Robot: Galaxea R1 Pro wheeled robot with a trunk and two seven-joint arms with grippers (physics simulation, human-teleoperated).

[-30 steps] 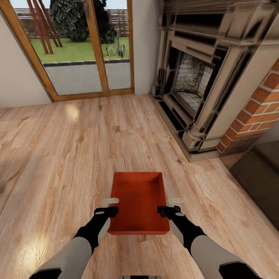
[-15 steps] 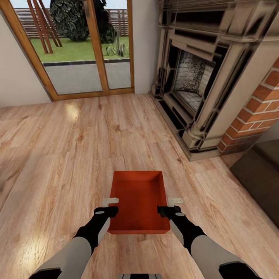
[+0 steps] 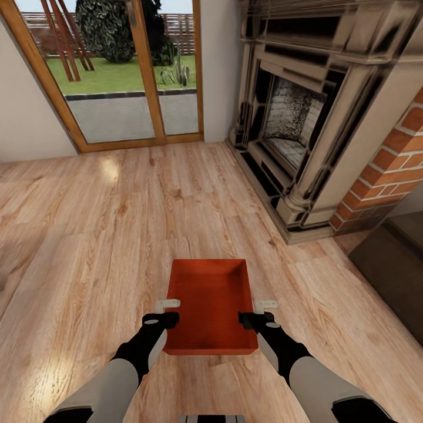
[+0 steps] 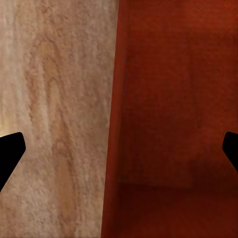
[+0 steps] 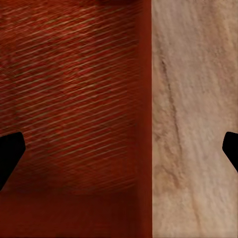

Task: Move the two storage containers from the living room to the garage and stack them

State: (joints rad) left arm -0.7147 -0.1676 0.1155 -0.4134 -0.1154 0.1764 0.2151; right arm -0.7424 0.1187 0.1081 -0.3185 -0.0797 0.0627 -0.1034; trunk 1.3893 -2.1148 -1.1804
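Left gripper [image 3: 166,312] straddles left wall of storage container [image 3: 210,305], fingers spread, one inside, one outside. Right gripper [image 3: 262,312] same on right wall, also spread. Container sits betw. both arms, over wood-plank floor [image 3: 106,235] of living room, fireplace [image 3: 294,123] ahead-right, glass door [image 3: 117,70] beyond. Whether it's lifted: can't tell.

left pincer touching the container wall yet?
Apart. In the left wrist view both fingertips sit wide at the frame edges, and the storage container wall runs between them with clear gaps either side.
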